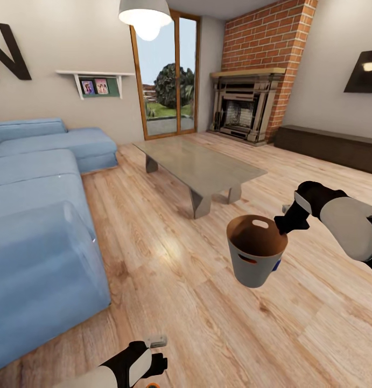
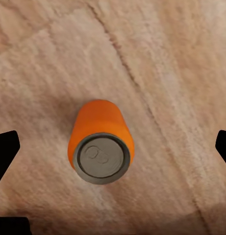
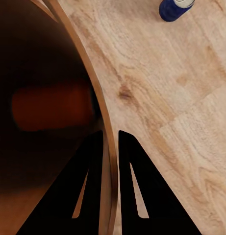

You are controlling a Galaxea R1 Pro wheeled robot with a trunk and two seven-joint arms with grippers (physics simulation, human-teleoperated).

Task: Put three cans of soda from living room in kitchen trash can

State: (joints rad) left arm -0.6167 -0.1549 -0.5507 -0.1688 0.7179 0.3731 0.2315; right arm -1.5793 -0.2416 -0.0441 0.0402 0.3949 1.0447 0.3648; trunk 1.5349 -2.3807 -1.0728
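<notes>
Right gripper (image 3: 109,147): my fingers pinch the bin (image 1: 255,253) wall, holding it above the floor (image 1: 196,302).
Left gripper (image 2: 113,147): spread wide over a can (image 2: 100,144) standing on the floor.
Bin: an orange can (image 3: 51,105) lies inside.

The head camera looks down over the wood floor (image 1: 169,269), which both close, downward-facing wrist cameras share.

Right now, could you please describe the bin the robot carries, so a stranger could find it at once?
Start at the glass-topped coffee table in the middle of the wooden floor. Nearer than it, the right gripper pinches the rim of a small round trash can. It hangs above the floor, has an oval handle cutout and a brown inside.
</notes>
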